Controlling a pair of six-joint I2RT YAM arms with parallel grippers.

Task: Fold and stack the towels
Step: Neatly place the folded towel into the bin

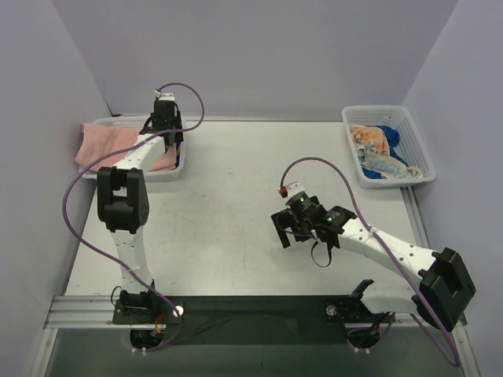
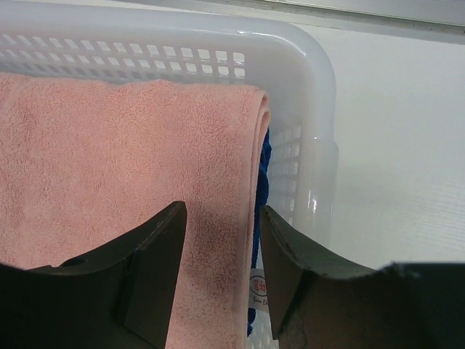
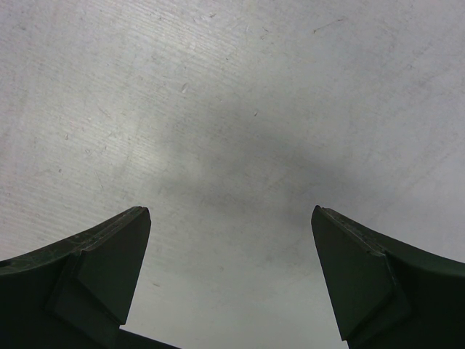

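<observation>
- Here, the left gripper (image 2: 222,211) is set astride the folded right edge of the salmon-pink towel (image 2: 109,160), jaws part-way apart. Whether the cloth is pinched or merely straddled cannot be told.
- The salmon-pink towel is laid in the left basket (image 2: 312,109) at the table's far left corner. In the top view its other end is draped out over the basket's left rim.
- A sliver of royal-blue towel (image 2: 264,167) is seen under that folded edge, with a small white label (image 2: 259,287) lower down beside it.
- Little room is given to the right of the fingers. The basket's mesh wall stands just beside the fold, and its rounded corner closes off the far side.
- The right gripper (image 3: 231,211) is released, jaws spread wide, and is held over the table (image 3: 232,87) near its middle, well apart from both baskets.
- The right basket (image 1: 377,110) is set at the far right corner. A printed towel (image 1: 371,140) and a blue cloth (image 1: 391,135) are heaped in it, all lying inside its rim.
- The table is closed in by walls (image 1: 251,47) on the left, far and right sides.
</observation>
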